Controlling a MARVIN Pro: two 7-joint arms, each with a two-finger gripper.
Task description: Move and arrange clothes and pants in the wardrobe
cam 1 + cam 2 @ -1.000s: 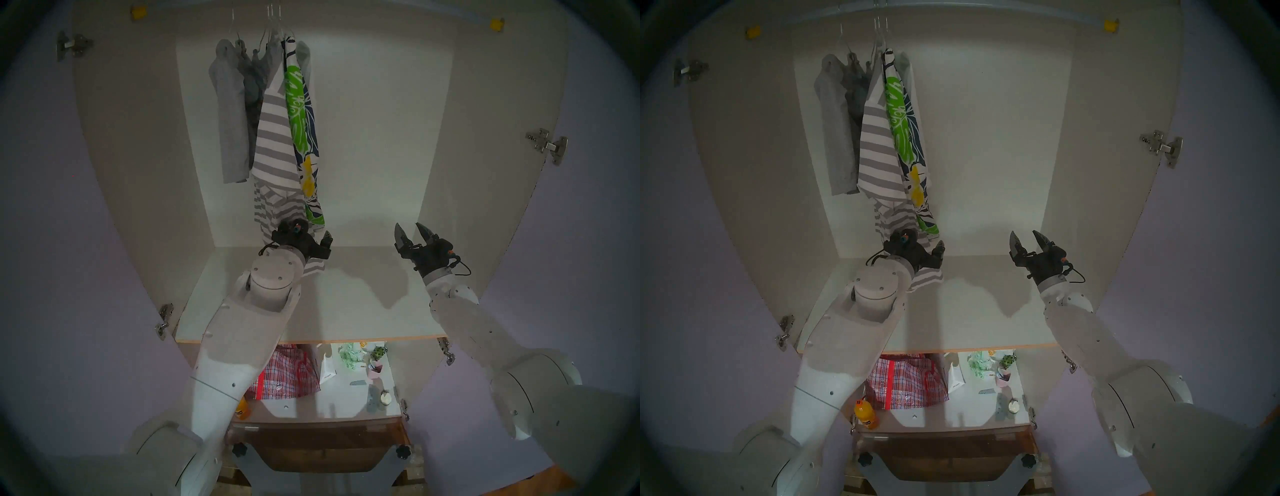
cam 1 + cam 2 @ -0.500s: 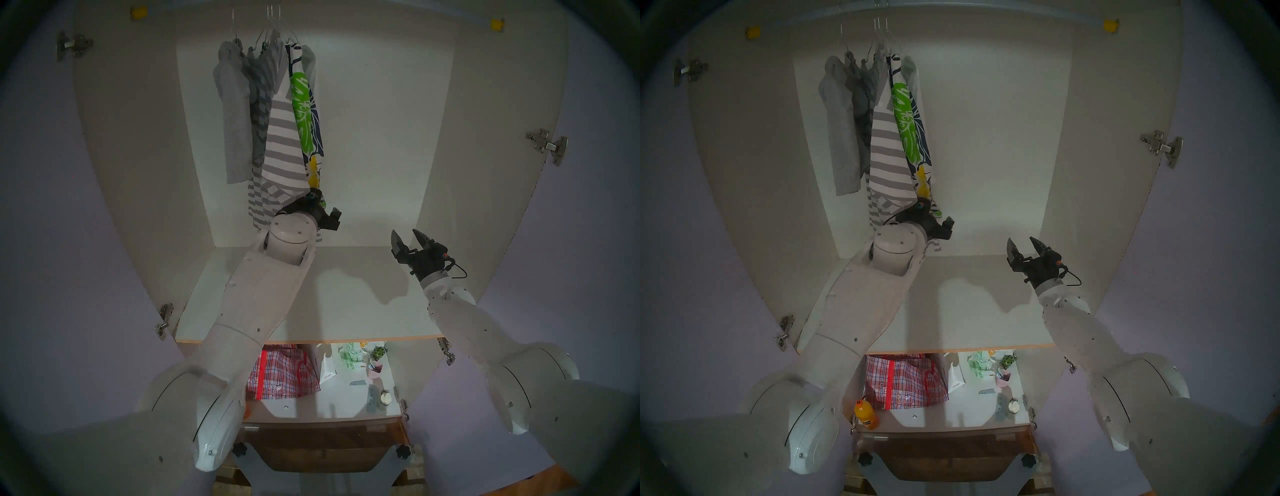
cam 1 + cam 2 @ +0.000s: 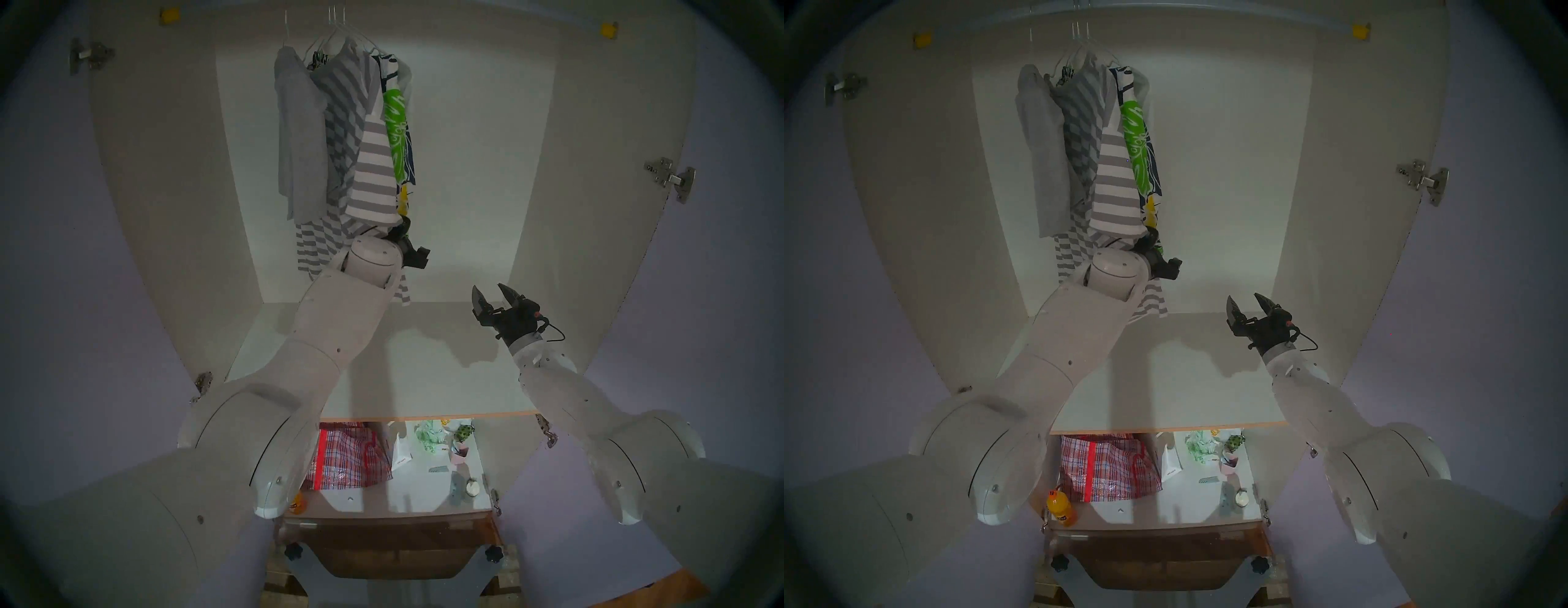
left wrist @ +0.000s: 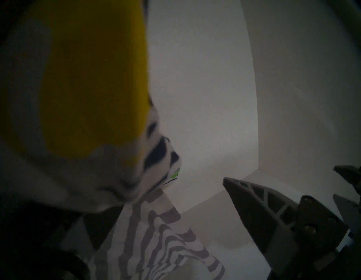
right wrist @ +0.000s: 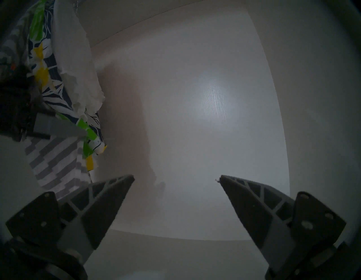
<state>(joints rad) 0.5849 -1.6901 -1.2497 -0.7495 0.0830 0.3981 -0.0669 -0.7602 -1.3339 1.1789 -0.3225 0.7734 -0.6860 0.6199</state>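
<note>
In the wardrobe [image 3: 466, 170], several garments hang on white wire hangers [image 3: 335, 25] left of centre: a plain grey piece [image 3: 297, 140], the grey-and-white striped T-shirt [image 3: 373, 182], the floral navy shorts [image 3: 396, 127] and the white ruffled top [image 5: 78, 58] behind them. My left gripper [image 3: 418, 257] is at the lower ends of the T-shirt and shorts. In the left wrist view the shorts [image 4: 88, 78] cover one finger and the other finger [image 4: 263, 215] stands wide. My right gripper [image 3: 492, 297] is open and empty above the shelf [image 3: 424, 373], to the right.
The rail has yellow end caps [image 3: 169, 15]. The lilac doors [image 3: 63, 297] stand open on both sides. Below the shelf are a red plaid bag [image 3: 352, 458], an orange bottle [image 3: 1060, 507] and small items [image 3: 458, 450]. The wardrobe's right half holds no clothes.
My left arm has risen and reached up and right, swinging the hanging clothes to the right under the rail. My right gripper has drifted slightly left and stays open.
</note>
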